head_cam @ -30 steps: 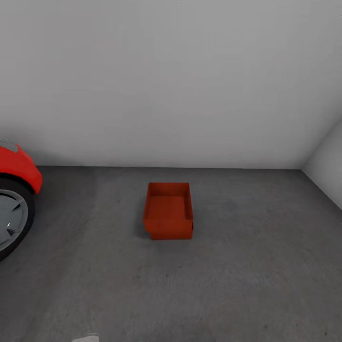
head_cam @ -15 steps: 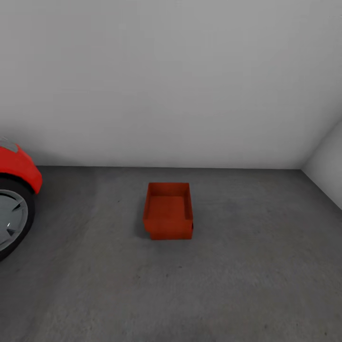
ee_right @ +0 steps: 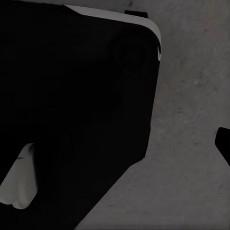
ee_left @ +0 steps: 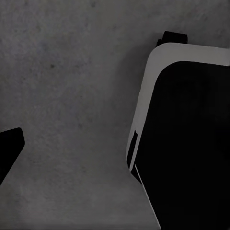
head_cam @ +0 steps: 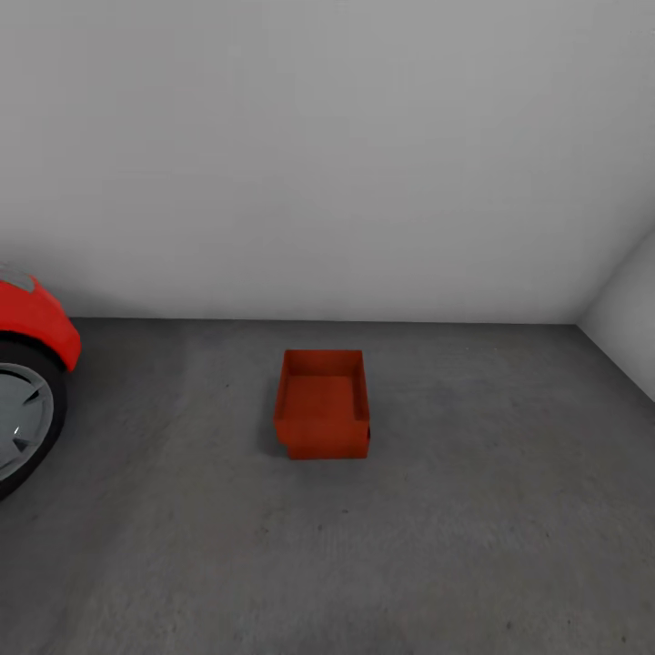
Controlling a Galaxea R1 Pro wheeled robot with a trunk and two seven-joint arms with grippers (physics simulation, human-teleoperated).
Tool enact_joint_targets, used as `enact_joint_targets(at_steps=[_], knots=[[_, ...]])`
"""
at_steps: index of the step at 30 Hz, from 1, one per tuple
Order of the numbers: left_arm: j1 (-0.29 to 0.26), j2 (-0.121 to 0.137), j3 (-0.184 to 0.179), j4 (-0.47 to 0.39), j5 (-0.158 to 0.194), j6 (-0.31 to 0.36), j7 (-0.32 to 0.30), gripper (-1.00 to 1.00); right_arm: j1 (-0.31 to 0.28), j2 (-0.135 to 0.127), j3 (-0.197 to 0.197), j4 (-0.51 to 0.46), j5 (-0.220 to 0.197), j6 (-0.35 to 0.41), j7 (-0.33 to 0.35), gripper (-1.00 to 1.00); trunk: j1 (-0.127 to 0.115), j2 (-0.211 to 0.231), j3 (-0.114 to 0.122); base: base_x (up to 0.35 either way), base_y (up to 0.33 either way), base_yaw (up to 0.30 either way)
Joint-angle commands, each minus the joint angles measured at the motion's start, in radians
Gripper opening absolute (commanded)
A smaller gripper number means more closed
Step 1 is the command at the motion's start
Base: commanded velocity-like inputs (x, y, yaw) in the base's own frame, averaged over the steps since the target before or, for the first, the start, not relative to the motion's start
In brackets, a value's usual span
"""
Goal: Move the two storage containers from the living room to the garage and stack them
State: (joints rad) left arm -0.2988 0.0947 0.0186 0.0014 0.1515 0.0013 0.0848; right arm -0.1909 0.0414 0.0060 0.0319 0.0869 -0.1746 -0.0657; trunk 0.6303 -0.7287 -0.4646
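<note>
An orange-red storage container stands open side up on the dark grey garage floor, a little short of the back wall. Its front steps in near the bottom, and I cannot tell whether a second container sits under it. In the left wrist view one dark fingertip of my left gripper sits at the frame's edge over bare floor, so its jaws stand wide apart. My right gripper likewise shows one dark fingertip at the far edge, open and holding nothing. Both grippers hang low, well away from the container.
A red car's front corner and wheel stand at the left. Plain pale grey walls close the back and the right corner. My own black, white-rimmed body lies beside each gripper.
A pale bit of my arm at the bottom edge of the head view has dropped out of sight. The container and the car have not moved.
</note>
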Motion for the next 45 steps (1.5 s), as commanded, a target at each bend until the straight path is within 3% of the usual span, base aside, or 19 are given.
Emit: enact_joint_targets(at_steps=[1,7,18,45], knots=[[0.000,0.000,0.001,0.000,0.020,0.000,0.001,1.00,-0.001,0.000,0.000,0.003,0.009,-0.005,-0.005,1.00,0.000,-0.001,-0.001,0.000,0.000,0.000],[0.000,0.000,0.001,0.000,0.038,-0.006,0.001,1.00,0.000,0.000,0.000,0.003,0.010,-0.014,-0.003,1.00,0.000,-0.001,0.000,0.000,0.000,0.013],[0.001,-0.026,0.000,-0.005,0.028,-0.013,0.001,1.00,0.004,0.001,0.000,0.003,0.011,-0.010,0.000,1.00,0.000,-0.001,0.016,0.000,0.000,0.091],[0.001,-0.027,-0.002,-0.008,0.027,-0.014,0.001,1.00,0.014,0.000,0.000,0.003,0.012,-0.012,0.002,1.00,0.000,-0.001,0.058,0.000,0.000,0.080]])
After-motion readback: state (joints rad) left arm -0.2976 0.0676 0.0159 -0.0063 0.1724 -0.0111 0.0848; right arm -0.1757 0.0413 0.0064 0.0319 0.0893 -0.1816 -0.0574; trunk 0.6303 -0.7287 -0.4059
